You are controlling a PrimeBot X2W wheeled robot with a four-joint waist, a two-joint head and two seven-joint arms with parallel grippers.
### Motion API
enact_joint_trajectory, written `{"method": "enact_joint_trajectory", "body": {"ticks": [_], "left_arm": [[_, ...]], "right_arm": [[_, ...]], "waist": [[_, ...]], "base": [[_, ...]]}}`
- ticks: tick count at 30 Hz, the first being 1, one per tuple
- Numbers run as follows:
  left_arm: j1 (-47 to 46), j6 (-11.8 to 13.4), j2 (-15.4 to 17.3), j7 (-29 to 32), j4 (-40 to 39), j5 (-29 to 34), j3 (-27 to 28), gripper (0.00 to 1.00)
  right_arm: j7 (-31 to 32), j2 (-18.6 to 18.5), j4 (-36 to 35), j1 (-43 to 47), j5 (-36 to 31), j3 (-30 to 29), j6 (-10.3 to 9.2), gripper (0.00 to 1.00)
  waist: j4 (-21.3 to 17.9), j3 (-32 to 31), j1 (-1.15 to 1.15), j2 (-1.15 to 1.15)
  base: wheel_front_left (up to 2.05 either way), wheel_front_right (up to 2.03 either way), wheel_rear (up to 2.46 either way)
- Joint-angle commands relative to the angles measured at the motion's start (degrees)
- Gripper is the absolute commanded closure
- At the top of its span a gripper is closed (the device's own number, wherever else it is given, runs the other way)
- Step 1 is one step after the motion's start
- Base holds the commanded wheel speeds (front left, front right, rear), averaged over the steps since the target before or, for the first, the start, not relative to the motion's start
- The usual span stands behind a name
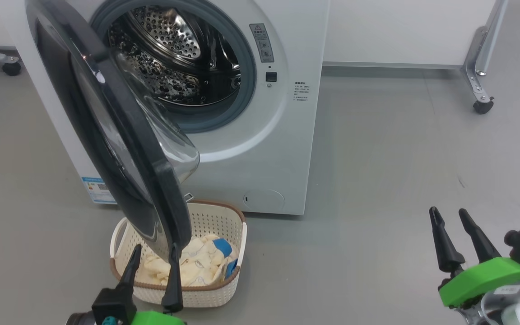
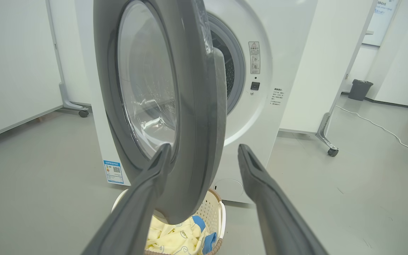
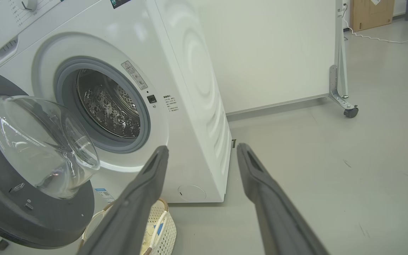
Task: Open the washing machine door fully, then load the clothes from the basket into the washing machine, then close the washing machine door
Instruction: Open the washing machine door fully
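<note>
Spread left fingers (image 1: 173, 289) straddle the washing machine door (image 1: 151, 180) edge; right fingers (image 1: 443, 243) spread, well apart

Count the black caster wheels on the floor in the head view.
2. One black caster wheel is left of the big white washing machine; the other is far right, under a grey metal foot. More may be hidden behind the machine.

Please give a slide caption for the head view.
Washing machine door half-open above the basket of clothes; left gripper open at its lower rim, right gripper open aside.
</note>
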Motion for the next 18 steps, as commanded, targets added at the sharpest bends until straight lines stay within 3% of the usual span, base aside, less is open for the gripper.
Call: {"method": "enact_joint_trajectory", "body": {"ticks": [1,18], "left_arm": [[-1.70,-0.02,0.27,-0.63,-2.16,-0.01,1.91,0.00],[-1.62,0.01,0.27,-0.63,-2.09,-0.03,1.70,0.00]], "right_arm": [[0.01,-0.51,-2.29,-1.66,-0.64,0.49,0.59,0.00],[0.67,-0.18,-3.34,-1.19,-1.89,0.26,0.59,0.00]], "waist": [[-0.01,0.04,0.00,0.00],[-0.03,0.58,0.00,0.00]], "base": [[0.00,0.00,0.00],[0.00,0.00,0.00]]}}
